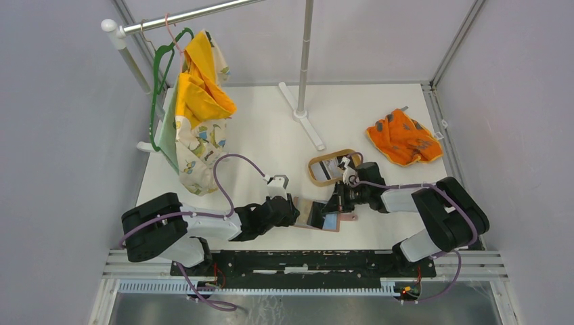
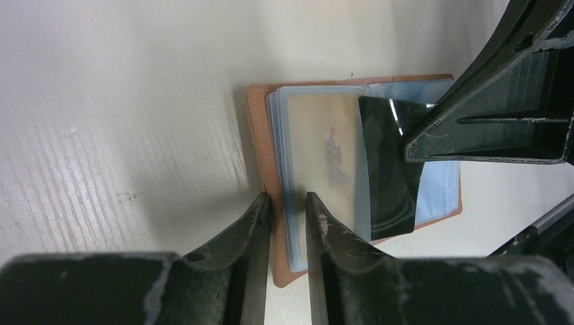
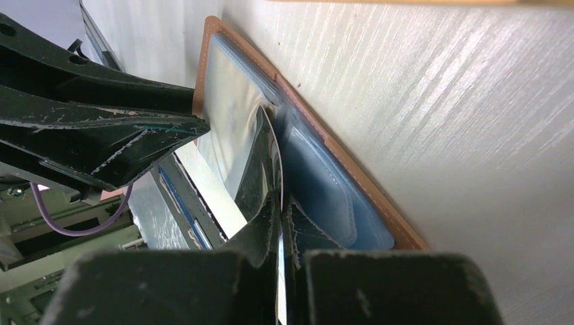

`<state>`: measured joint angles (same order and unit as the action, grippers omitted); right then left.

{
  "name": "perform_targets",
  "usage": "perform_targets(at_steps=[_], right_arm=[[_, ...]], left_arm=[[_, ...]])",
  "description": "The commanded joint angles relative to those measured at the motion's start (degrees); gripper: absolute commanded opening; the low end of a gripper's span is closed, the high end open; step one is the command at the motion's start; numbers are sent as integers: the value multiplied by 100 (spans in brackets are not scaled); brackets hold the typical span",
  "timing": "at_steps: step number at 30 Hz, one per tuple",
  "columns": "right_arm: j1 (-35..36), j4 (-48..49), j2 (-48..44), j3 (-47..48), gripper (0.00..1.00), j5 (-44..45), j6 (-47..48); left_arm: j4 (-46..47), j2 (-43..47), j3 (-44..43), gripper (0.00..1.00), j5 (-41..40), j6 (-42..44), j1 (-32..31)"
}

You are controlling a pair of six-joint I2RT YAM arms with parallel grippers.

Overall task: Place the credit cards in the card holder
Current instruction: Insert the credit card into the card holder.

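The card holder [image 1: 329, 221] lies open near the table's front, with a reddish-brown cover [image 2: 254, 128] and blue-grey pockets [image 3: 325, 183]. My left gripper [image 1: 292, 208] [image 2: 288, 203] is shut on the holder's left edge, one finger outside the cover and the other on the pocket leaves. My right gripper [image 1: 336, 203] [image 3: 279, 211] is shut on a black credit card [image 2: 391, 169] [image 3: 260, 169]. The card's far end lies under a translucent pocket [image 2: 325, 156]. More credit cards [image 1: 333, 166] lie in the oval tray.
The oval light-wood tray [image 1: 313, 172] sits just behind the holder. An orange patterned cloth [image 1: 404, 137] lies at the back right. A clothes rack with a green hanger and yellow garments [image 1: 196, 101] stands at the back left, and its foot [image 1: 302, 115] rests mid-table.
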<state>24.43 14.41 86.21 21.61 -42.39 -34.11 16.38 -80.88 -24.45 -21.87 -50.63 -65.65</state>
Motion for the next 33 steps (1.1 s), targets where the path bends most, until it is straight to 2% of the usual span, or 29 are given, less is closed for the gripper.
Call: perform_targets(at_steps=[1, 16, 33], right_arm=[[97, -489, 389, -73, 0, 456, 125], [277, -355, 421, 166, 0, 249, -121], [-150, -1251, -218, 156, 0, 670, 589]], left_arm=[[-292, -155, -5, 30, 36, 297, -35], [-100, -268, -9, 30, 165, 314, -29], [-382, -328, -43, 28, -76, 115, -27]])
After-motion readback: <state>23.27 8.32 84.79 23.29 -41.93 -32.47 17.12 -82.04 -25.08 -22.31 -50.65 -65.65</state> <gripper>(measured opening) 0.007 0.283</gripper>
